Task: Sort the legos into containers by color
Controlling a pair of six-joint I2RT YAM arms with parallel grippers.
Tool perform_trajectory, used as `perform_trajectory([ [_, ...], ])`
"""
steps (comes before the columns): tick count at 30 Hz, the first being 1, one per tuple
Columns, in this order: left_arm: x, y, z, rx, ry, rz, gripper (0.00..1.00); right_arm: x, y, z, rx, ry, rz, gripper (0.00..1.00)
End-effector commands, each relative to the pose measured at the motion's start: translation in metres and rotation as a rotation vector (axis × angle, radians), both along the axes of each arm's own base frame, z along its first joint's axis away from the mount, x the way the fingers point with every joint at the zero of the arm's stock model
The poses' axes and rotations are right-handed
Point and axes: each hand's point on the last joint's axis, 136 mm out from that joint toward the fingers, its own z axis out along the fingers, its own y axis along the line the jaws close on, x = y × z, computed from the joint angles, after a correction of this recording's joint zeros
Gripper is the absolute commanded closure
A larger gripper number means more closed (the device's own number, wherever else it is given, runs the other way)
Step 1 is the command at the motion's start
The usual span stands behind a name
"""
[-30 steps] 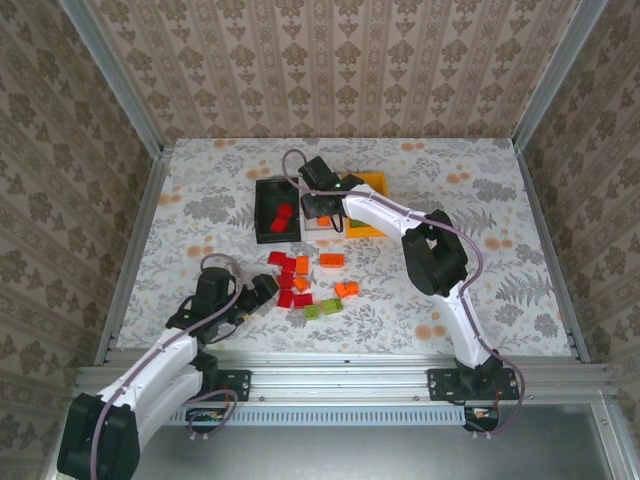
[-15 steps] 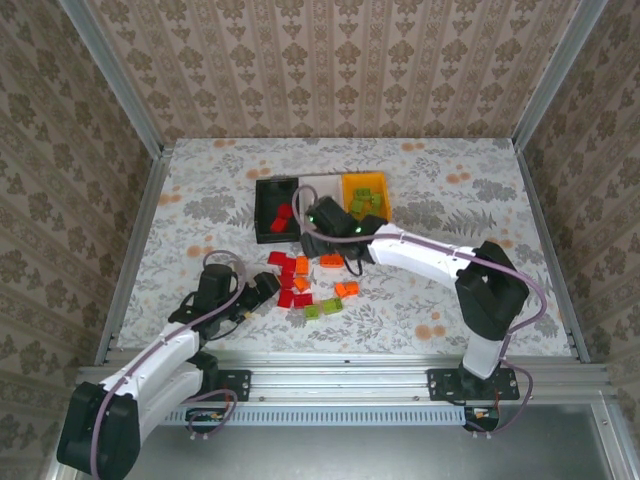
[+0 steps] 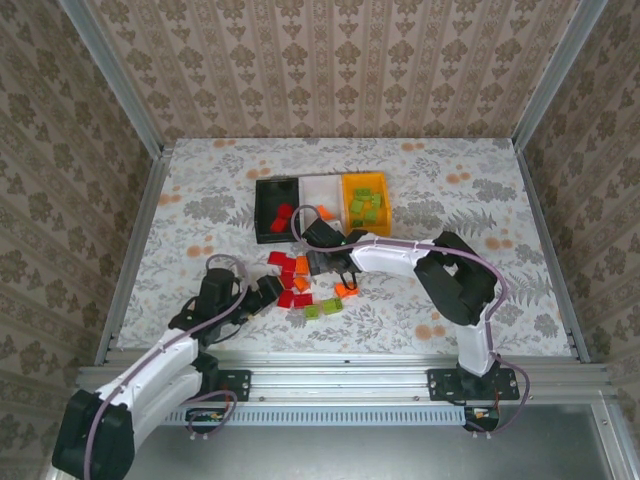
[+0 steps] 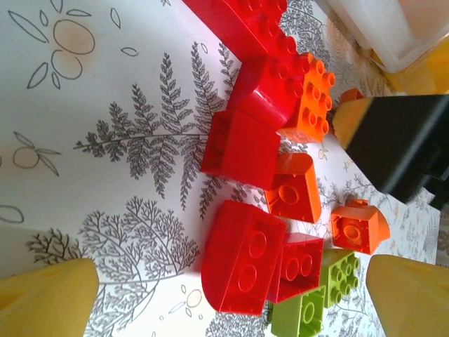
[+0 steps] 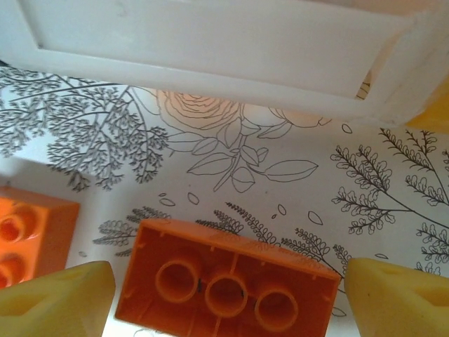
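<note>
The right gripper (image 3: 325, 262) hangs low over the floral-printed table (image 3: 200, 200), yellow fingers spread either side of an upside-down orange plastic brick (image 5: 228, 284) (touching it or not, I cannot tell), with the white plastic bin (image 5: 210, 49) just beyond. The left gripper (image 4: 228, 295), fingers wide apart and empty, faces the loose red, orange and green bricks (image 3: 303, 285); the right gripper's black body crowds their far side. The black plastic bin (image 3: 262, 215) holds red bricks, the orange-yellow bin (image 3: 362, 180) green ones

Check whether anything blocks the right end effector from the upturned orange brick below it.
Nothing visible does. The rectangular orange plastic brick, hollow side up, lies between the yellow fingertips of the open right end effector, bare tablecloth showing on both sides. A second orange brick sits close beside one fingertip, apart from the first.
</note>
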Motion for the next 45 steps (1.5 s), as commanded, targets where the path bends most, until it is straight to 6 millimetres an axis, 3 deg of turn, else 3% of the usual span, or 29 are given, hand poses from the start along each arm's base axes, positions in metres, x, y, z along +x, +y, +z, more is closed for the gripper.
perform_trajectory([
  [1, -0.008, 0.004, -0.003, 0.003, 0.007, 0.005, 0.00, 0.010, 0.001, -0.004, 0.004, -0.015, -0.053, 0.20],
  [5, -0.009, 0.006, 0.001, 0.002, -0.010, 0.012, 0.00, 0.010, -0.001, -0.005, 0.011, -0.025, -0.062, 0.32],
  [9, -0.008, 0.006, -0.002, 0.000, -0.005, 0.016, 0.00, 0.012, -0.002, 0.007, 0.026, -0.062, -0.058, 0.46],
  [13, -0.007, 0.004, -0.002, -0.003, 0.004, 0.010, 0.00, 0.012, -0.001, 0.025, 0.034, -0.098, -0.040, 0.47],
  [17, -0.005, 0.002, -0.001, -0.003, 0.003, 0.006, 0.00, 0.024, 0.003, 0.061, 0.037, -0.176, -0.006, 0.47],
  [21, -0.002, 0.001, 0.002, 0.004, -0.002, 0.001, 0.00, 0.058, 0.007, 0.086, -0.022, -0.238, 0.032, 0.47],
  [26, -0.003, -0.001, 0.001, 0.012, 0.012, -0.013, 0.00, 0.106, 0.007, 0.076, -0.070, -0.223, 0.045, 0.47],
  [32, -0.002, 0.001, -0.002, 0.026, 0.019, -0.008, 0.00, 0.139, 0.009, 0.069, -0.108, -0.212, 0.060, 0.43],
  [38, 0.003, -0.002, 0.001, 0.039, 0.021, -0.023, 0.00, 0.149, 0.005, 0.074, -0.110, -0.221, 0.054, 0.31],
  [45, 0.009, -0.011, 0.000, 0.036, 0.046, -0.057, 0.00, 0.141, 0.006, 0.123, -0.069, -0.306, 0.069, 0.25],
])
